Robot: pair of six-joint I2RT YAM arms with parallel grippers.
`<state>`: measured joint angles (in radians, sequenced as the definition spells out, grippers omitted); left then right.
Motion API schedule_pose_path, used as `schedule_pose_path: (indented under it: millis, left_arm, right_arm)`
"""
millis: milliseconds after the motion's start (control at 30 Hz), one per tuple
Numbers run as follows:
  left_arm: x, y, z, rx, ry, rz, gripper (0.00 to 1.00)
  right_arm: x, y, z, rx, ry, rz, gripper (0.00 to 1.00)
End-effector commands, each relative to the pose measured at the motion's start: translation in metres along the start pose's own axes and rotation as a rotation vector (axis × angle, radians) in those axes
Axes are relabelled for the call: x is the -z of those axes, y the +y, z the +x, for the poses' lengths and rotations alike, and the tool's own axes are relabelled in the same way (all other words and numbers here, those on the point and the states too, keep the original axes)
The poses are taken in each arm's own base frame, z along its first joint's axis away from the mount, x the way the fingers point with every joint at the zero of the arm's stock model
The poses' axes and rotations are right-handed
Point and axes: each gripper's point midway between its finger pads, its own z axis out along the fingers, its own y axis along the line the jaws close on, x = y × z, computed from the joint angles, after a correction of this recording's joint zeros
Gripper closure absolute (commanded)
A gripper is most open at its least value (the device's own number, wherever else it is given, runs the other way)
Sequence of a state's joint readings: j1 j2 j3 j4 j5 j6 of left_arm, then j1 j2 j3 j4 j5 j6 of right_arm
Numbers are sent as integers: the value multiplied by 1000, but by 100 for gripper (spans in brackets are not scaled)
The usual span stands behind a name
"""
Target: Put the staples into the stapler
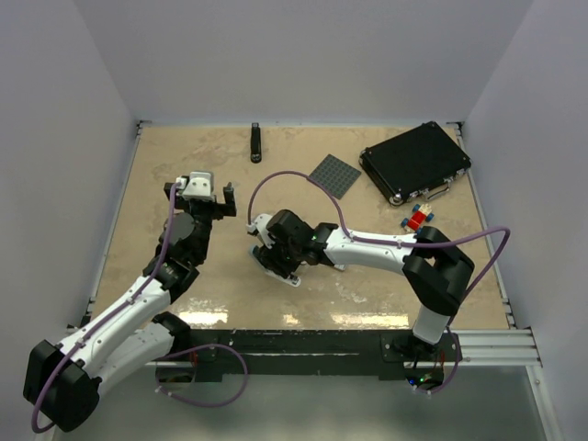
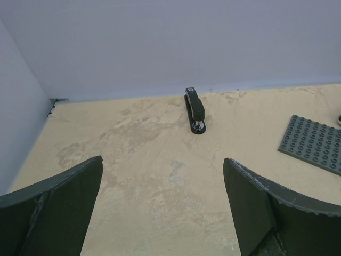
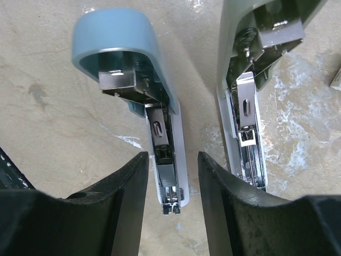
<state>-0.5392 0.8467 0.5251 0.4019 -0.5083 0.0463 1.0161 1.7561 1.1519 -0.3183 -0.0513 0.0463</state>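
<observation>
Right fingers [image 3: 128, 197]: dark, partly apart, straddling the narrow metal tip of the pale blue stapler [image 3: 114, 37]. A sliver of tabletop [image 3: 53, 106] shows between that tip and one finger; whether the other finger touches it cannot be told. Nothing is lifted or clamped.

Two staplers: each opened out, lying side by side on the tabletop with silvery channels facing up. The pale blue one lies between the right fingers; the grey-green one [image 3: 226, 48] lies just beside it, outside them.

A pale corner [image 3: 335, 80] at the right wrist view's edge is cropped too much to identify.

Left fingers [image 2: 58, 202]: spread wide, empty, hovering over bare tabletop left of the right arm [image 1: 367, 246].

Room: open surface ahead of the left fingers up to the far wall [image 2: 160, 42]. A slim black stapler [image 2: 195, 111] lies near that wall, with a side wall on the left.

Far right: grey studded plate [image 1: 333, 175], black case [image 1: 415, 161] and red-and-blue bricks [image 1: 418, 219], all well apart from both pairs of fingers.
</observation>
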Motion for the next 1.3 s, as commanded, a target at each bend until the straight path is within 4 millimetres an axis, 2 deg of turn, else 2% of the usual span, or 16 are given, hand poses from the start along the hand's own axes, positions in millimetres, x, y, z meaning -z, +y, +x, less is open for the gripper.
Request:
schedule_pose_path:
  millis: [0, 367, 600, 933, 1133, 1267]
  left_arm:
    - [2, -1, -11, 21, -46, 12, 0]
    - [3, -3, -11, 21, -47, 18, 0]
    - [3, -4, -10, 21, -46, 22, 0]
    - [1, -8, -5, 20, -29, 36, 0]
    - [0, -11, 0, 20, -12, 45, 0]
    - [0, -13, 0, 25, -7, 51, 0]
  right_arm:
    - [3, -5, -16, -42, -36, 45, 55]
    - [-7, -13, -1, -71, -2, 91, 58]
    - [-2, -14, 13, -74, 24, 94, 59]
    - [6, -13, 16, -79, 16, 95, 59]
    - [4, -18, 21, -98, 27, 129, 59]
    - [-3, -15, 21, -127, 37, 115, 61]
